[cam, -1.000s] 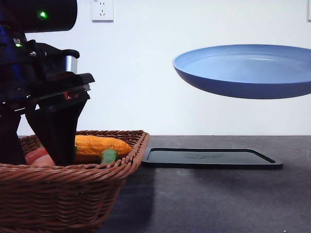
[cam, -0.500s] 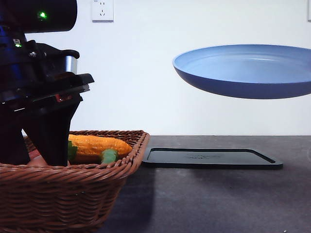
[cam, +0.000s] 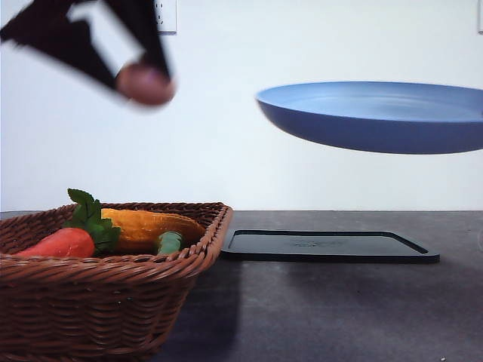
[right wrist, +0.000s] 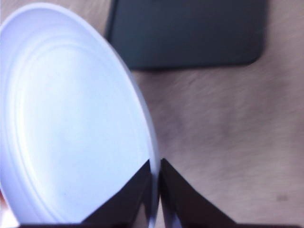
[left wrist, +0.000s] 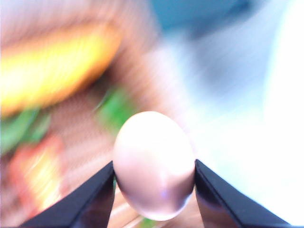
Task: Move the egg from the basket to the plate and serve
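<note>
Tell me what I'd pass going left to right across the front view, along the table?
Basket holding a carrot, then the corn, then the black tray. Up above: left gripper holding the egg, then the plate.

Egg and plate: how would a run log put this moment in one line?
left gripper: holds egg above basket | right gripper: holds plate aloft by rim

Egg [cam: 146, 84]: pinkish-brown. Plate [cam: 377, 117]: light blue. Basket [cam: 106, 302]: brown woven wicker. Tray [cam: 328, 246]: black. Carrot [cam: 62, 243]: red-orange, green leaves. Corn [cam: 151, 226]: yellow-orange.
</note>
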`<action>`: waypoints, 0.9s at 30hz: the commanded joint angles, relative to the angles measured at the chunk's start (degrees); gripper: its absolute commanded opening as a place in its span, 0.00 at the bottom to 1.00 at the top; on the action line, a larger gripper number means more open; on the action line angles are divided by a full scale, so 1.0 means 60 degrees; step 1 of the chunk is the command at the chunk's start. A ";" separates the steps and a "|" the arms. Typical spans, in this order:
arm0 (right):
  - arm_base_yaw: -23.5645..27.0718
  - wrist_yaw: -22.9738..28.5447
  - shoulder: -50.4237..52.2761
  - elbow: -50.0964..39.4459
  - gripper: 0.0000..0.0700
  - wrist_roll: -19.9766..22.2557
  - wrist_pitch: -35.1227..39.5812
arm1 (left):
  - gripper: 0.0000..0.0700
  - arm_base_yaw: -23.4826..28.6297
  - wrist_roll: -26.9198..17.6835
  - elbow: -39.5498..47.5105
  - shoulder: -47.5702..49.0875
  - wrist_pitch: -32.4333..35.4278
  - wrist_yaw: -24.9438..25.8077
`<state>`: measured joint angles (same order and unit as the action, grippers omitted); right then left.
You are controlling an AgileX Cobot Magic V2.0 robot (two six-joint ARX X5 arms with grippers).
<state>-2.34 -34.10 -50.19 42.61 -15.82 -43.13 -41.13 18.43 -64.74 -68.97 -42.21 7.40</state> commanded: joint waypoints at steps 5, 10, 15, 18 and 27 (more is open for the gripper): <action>-0.0951 -0.0255 -0.0820 0.0208 0.00 -0.0280 0.0138 | 0.32 -0.1049 -0.0282 -0.0819 -0.0154 0.0500 0.0334; -0.1783 -0.0212 -0.1599 0.0208 0.00 -0.0297 0.0293 | 0.32 -0.1885 -0.0409 -0.0822 -0.0583 0.0672 0.0308; -0.2467 -0.0212 -0.2086 0.0208 0.00 -0.0405 0.0613 | 0.32 -0.2370 -0.0476 -0.0822 -0.1395 0.0666 0.0295; -0.2677 -0.0212 -0.2206 0.0208 0.00 -0.0535 0.0842 | 0.32 -0.2509 -0.0476 -0.0822 -0.1868 0.0600 0.0295; -0.2733 -0.0242 -0.2241 0.0208 0.00 -0.0614 0.0964 | 0.32 -0.2597 -0.0675 -0.0822 -0.2917 0.0409 0.0292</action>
<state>-18.44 -34.92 -63.11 42.61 -18.64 -37.91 -56.03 15.51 -68.84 -85.72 -40.00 9.17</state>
